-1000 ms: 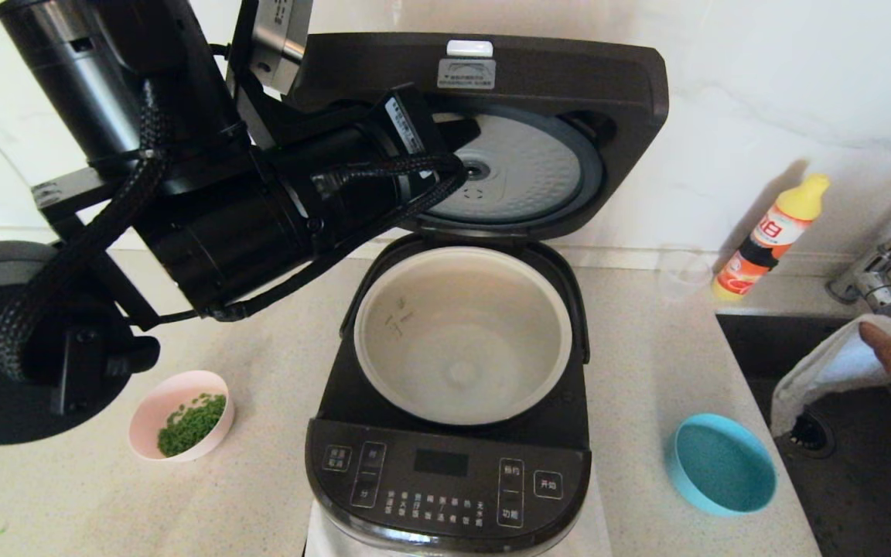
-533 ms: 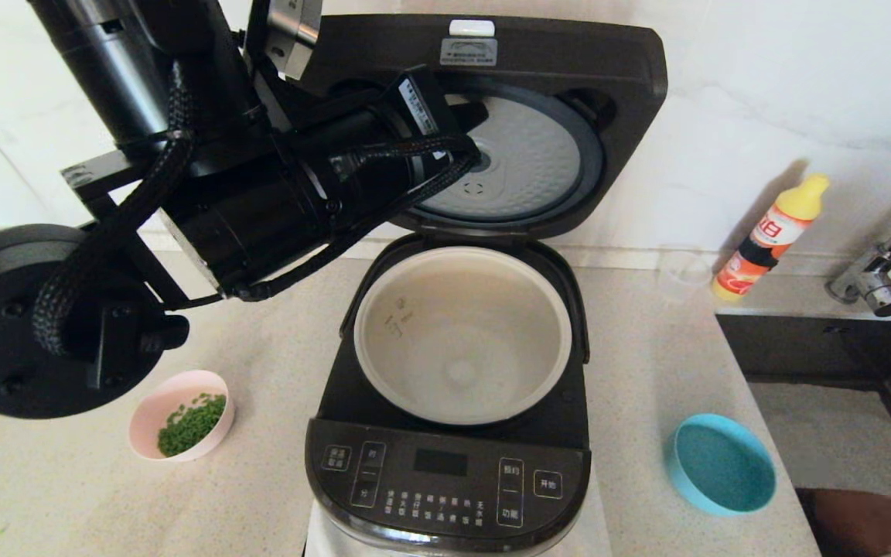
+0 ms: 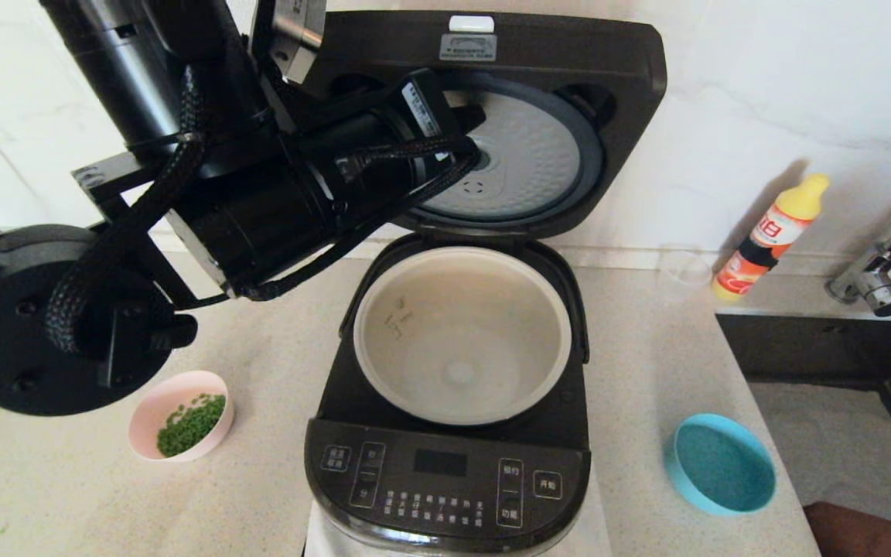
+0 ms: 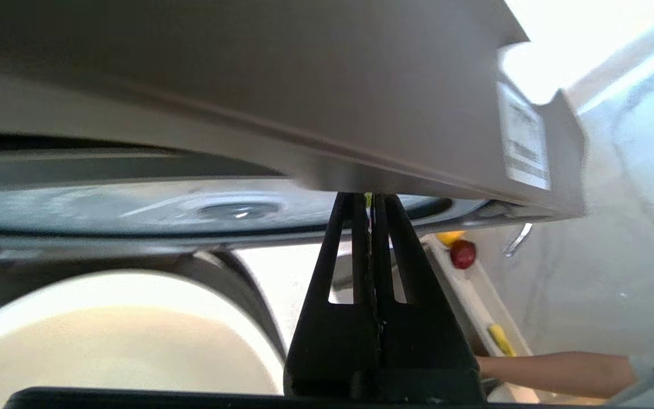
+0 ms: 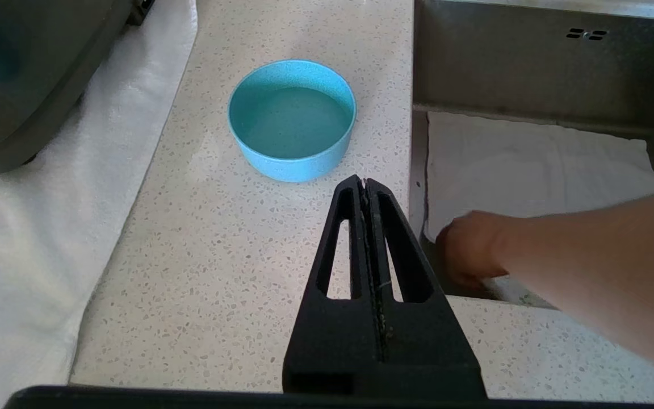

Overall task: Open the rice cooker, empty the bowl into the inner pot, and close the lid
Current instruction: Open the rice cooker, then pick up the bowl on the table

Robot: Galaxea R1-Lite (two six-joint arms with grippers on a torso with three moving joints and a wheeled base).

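The black rice cooker (image 3: 445, 472) stands open at the middle of the counter. Its lid (image 3: 569, 62) is tipped up and back, showing the dimpled silver disc (image 3: 530, 162). The pale inner pot (image 3: 461, 340) looks empty. My left arm reaches high across the lid's left side. The left gripper (image 4: 368, 196) is shut, tips against the lid's underside edge (image 4: 304, 85), above the pot (image 4: 105, 341). A pink bowl (image 3: 181, 415) with chopped greens sits left of the cooker. A blue bowl (image 3: 720, 464) sits to the right. My right gripper (image 5: 364, 182) hangs shut and empty just short of the blue bowl (image 5: 292, 119).
A sink (image 3: 824, 340) lies right of the counter, with a faucet (image 3: 879, 278) and an orange bottle (image 3: 770, 236) behind it. A person's arm (image 5: 588, 255) reaches onto a white cloth (image 5: 531, 165) in the sink. A white towel (image 5: 32, 227) lies under the cooker.
My left arm has shifted right, and the lid has swung further up and back. The person's cloth now lies flat in the sink in the head view.
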